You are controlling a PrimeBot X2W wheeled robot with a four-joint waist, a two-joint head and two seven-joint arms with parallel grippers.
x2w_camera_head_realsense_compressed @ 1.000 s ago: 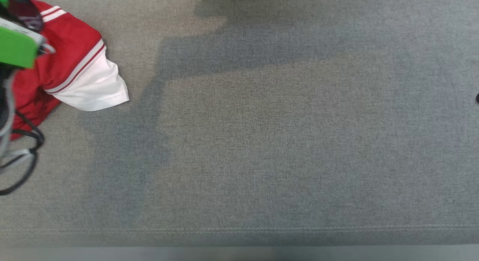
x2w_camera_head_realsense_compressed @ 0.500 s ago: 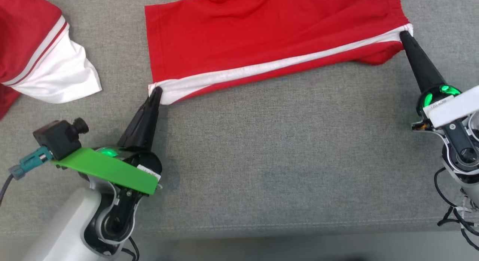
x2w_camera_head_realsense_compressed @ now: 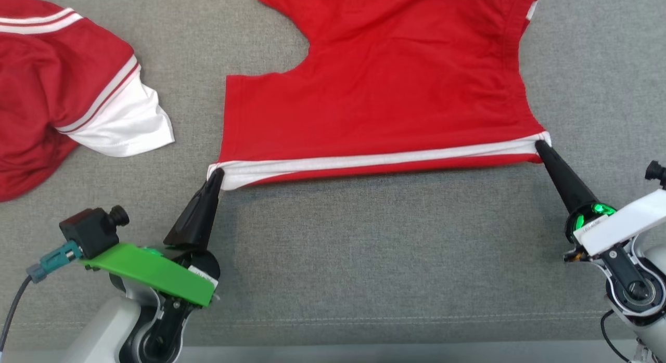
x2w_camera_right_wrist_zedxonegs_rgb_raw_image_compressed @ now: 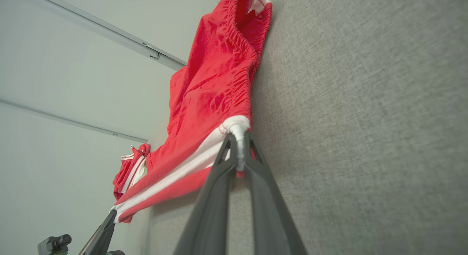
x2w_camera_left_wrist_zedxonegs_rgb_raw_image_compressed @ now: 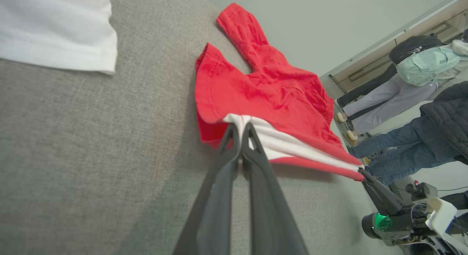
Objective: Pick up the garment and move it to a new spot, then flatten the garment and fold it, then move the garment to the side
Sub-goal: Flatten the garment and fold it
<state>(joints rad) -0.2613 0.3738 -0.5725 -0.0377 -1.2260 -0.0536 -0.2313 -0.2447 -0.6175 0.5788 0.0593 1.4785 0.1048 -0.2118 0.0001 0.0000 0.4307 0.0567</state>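
Drawn nearer since half a second ago, the right hand (x2w_camera_head_realsense_compressed: 538, 144) now holds the white-striped edge of the red fabric shorts (x2w_camera_head_realsense_compressed: 374, 92) almost level across the grey fabric worktop (x2w_camera_head_realsense_compressed: 364, 259). The left hand (x2w_camera_head_realsense_compressed: 216, 174) pinches that edge's left corner. A crumpled red-and-white garment (x2w_camera_head_realsense_compressed: 62, 92) lies at the far left. From the left wrist, the fingers (x2w_camera_left_wrist_zedxonegs_rgb_raw_image_compressed: 226, 163) are pressed together on the white hem. From the right wrist, that hand's fingers (x2w_camera_right_wrist_zedxonegs_rgb_raw_image_compressed: 219, 182) clamp the corner beside the gathered waistband.
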